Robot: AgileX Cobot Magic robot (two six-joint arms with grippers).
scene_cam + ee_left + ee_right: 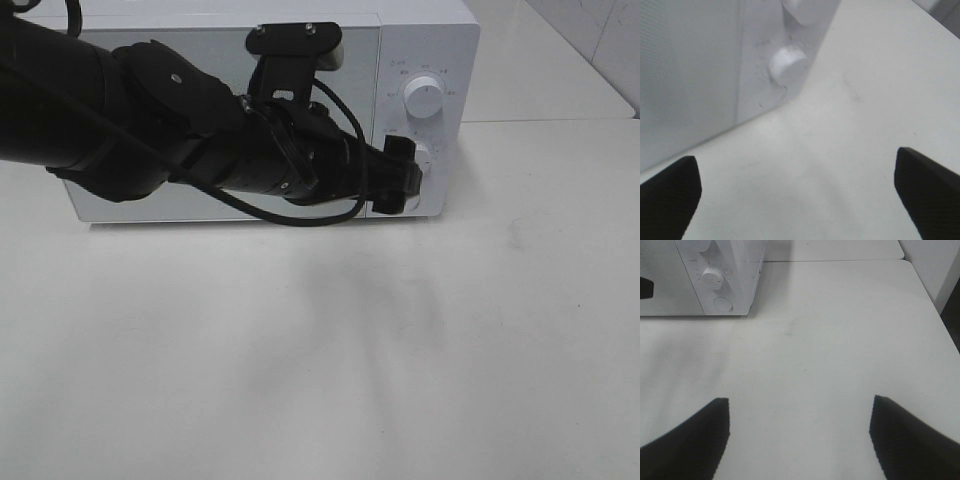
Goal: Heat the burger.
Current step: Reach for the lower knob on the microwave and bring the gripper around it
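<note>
Left gripper (pixel 405 180), fingers spread wide and empty, at the lower knob (pixel 787 64) of the closed microwave (pixel 200 55) toward the tabletop's (pixel 320 360) rear edge. Right gripper (pixel 801 404), likewise spread and empty, is over bare tabletop. The burger appears in no view and is perhaps behind the door; presumably light, soft and loosely stacked, it is best gripped gently across its sides.

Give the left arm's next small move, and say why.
Probably draw the left gripper back from the microwave. Its fingers stand wide open on nothing, the lower knob sits clear of them, the door looks shut, and no burger shows outside.
</note>
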